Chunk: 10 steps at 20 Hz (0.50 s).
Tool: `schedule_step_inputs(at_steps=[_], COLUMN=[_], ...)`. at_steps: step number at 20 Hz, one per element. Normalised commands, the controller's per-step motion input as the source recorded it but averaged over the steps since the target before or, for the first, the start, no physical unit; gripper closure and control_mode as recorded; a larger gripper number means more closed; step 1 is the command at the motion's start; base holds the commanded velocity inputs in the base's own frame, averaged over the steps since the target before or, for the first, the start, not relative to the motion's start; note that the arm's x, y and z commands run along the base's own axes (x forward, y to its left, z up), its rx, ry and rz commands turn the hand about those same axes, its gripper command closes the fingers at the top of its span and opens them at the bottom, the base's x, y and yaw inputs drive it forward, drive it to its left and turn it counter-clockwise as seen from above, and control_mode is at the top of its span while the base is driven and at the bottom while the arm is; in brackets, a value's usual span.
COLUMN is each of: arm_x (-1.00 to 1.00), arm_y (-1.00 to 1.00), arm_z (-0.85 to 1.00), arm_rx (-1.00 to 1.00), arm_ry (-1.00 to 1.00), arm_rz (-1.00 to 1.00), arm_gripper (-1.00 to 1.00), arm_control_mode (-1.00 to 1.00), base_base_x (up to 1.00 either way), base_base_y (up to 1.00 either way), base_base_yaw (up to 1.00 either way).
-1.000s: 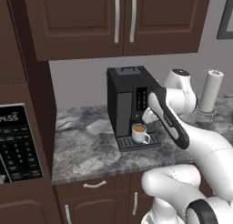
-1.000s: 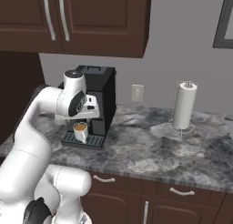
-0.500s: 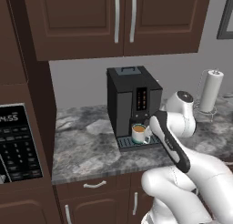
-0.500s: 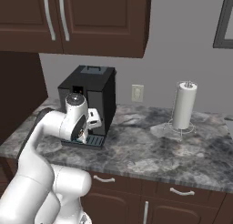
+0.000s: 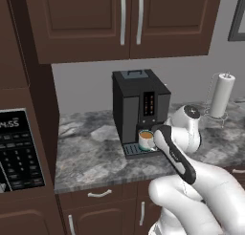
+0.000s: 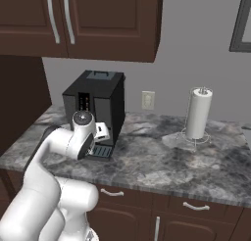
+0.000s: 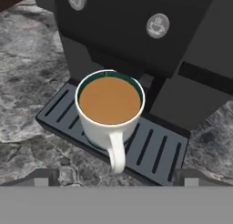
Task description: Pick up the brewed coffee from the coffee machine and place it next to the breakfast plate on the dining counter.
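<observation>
The small white mug with a teal-green inner rim and brown coffee filled to the top point(image 7: 109, 109) stands upright on the grated grey drip tray point(image 7: 157, 152) of the tall black boxy coffee machine point(image 5: 139, 107). In my hand view the mug's side handle points toward me, down the frame, and the mug sits under the machine's dark overhanging front. Two round grey buttons, one bearing a cup symbol point(image 7: 157, 25), show on the machine face above the mug.

My hand point(image 7: 116, 180) is higher than the mug and just in front of it. Its two dark fingertips point(image 7: 43, 177) stand wide apart, one on each side of the handle, and they touch nothing. The mug is not gripped.

In the left base view the mug point(image 5: 145, 139) shows on the tray, with my hand point(image 5: 160, 133) just beside it on its right. The machine's small lit front panel point(image 5: 149, 103) is above the mug. The machine stands on the grey marbled stone surface point(image 5: 91, 157), near the back wall.

In the right base view a white paper-towel roll on a wire stand point(image 6: 197, 113) stands upright on the same surface, well apart from the machine on its right. A white wall outlet point(image 6: 147, 100) is on the grey wall between them. Dark brown wood cabinets point(image 5: 119, 19) hang above the machine.
</observation>
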Motion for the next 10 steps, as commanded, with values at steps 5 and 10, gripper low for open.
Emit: schedule_step_inputs(at_steps=[5,10], arm_x=[0.27,0.07], arm_y=[0.0,0.0], arm_z=[-0.26,-0.36], arm_rx=[0.0,0.0], arm_ry=[0.06,0.0], arm_rz=[0.03,0.06], arm_gripper=[-1.0,-1.0], arm_control_mode=[-1.0,-1.0], base_base_x=[0.0,0.0], base_base_y=[0.0,0.0], base_base_yaw=[0.0,0.0])
